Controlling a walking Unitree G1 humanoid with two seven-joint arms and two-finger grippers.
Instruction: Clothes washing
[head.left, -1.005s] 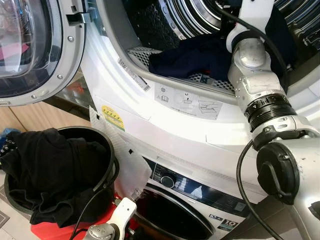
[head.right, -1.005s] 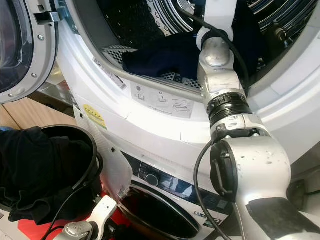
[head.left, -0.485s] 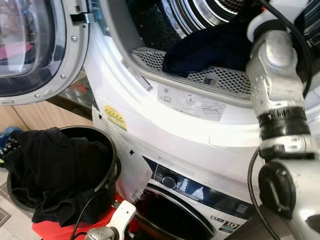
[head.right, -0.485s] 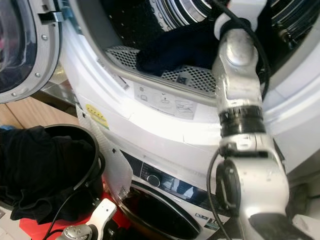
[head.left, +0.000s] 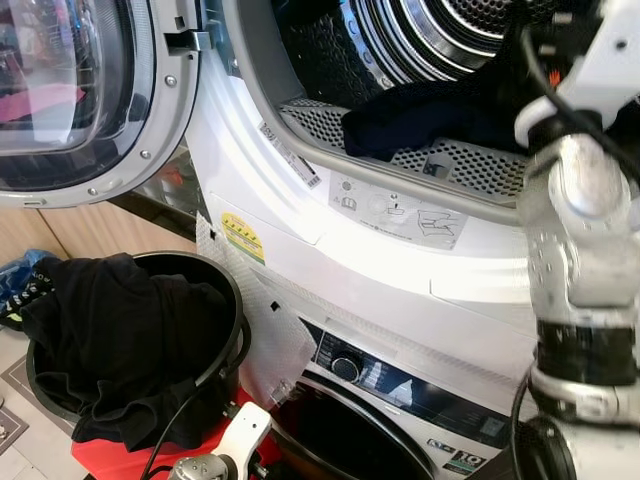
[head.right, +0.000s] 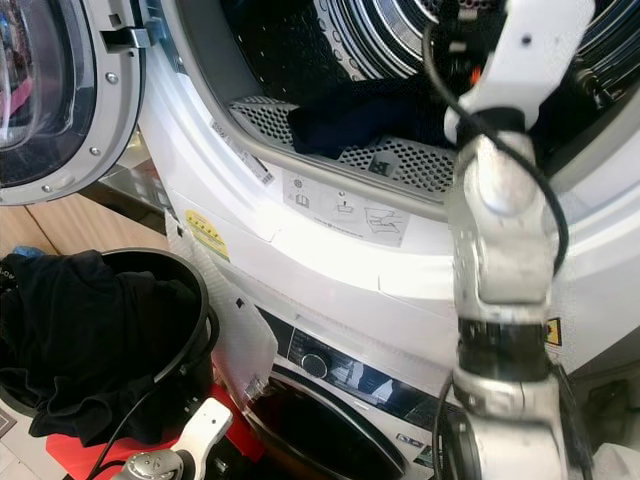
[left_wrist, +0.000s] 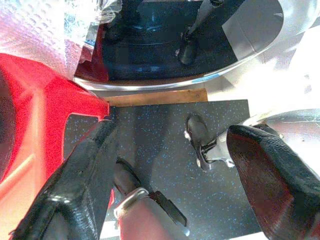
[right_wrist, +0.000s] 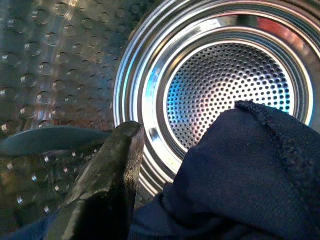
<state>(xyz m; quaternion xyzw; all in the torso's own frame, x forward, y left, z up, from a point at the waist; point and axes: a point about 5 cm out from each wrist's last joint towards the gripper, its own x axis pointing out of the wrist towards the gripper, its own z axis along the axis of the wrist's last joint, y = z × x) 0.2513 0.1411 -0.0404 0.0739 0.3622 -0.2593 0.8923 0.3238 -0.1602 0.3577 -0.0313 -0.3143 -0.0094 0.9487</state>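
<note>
Navy garment (head.left: 420, 115) now deeper in drum (head.left: 450, 30); black clothes (head.left: 110, 340) in bucket (head.left: 232, 300).

Head stereo pair: looks fwd/down, close on stacked machines; both share drum opening (head.left: 420, 90) at 12 o'clock, basket (head.left: 235, 330) at 8. L wrist cam: faces floor (left_wrist: 165, 145). R wrist cam: inside drum, very near.

The round steel drum mouth (head.left: 430, 60) stands open above the dark navy garment (head.left: 430, 115) draped over its perforated lip; the silver right arm (head.left: 580, 240) crosses its right side.
</note>
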